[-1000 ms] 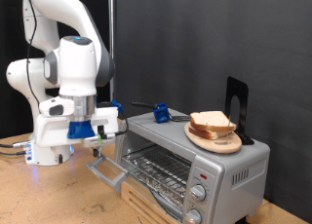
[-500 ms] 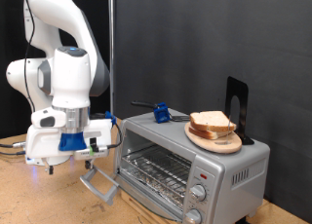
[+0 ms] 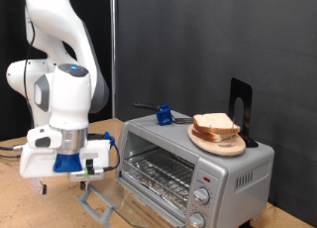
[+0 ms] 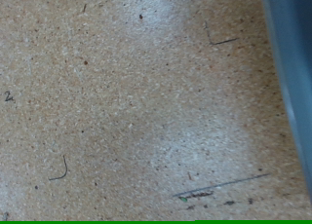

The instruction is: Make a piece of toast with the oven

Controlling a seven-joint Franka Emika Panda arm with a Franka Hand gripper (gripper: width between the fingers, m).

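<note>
The silver oven [image 3: 243, 167] stands at the exterior view's right with its glass door [image 3: 107, 203] swung down and open, showing the wire rack [image 3: 161, 173]. Pale slices of toast [image 3: 215, 125] are stacked on a round wooden plate [image 3: 220, 145] on the oven's roof. My gripper [image 3: 85, 180] hangs low under the white and blue hand, just above the door's handle [image 3: 91, 200]; its fingers show below the hand. The wrist view shows only speckled tabletop [image 4: 127, 97] and a grey-blue edge [image 4: 292, 78], no fingers.
A blue-handled tool [image 3: 163, 115] and a black stand [image 3: 241, 107] sit on the oven's roof behind the plate. Two knobs [image 3: 201, 196] and a red light [image 3: 205, 176] are on the oven's front. A dark curtain forms the backdrop.
The hand has dropped lower and moved toward the exterior view's left, away from the oven. The oven door has swung further down with it.
</note>
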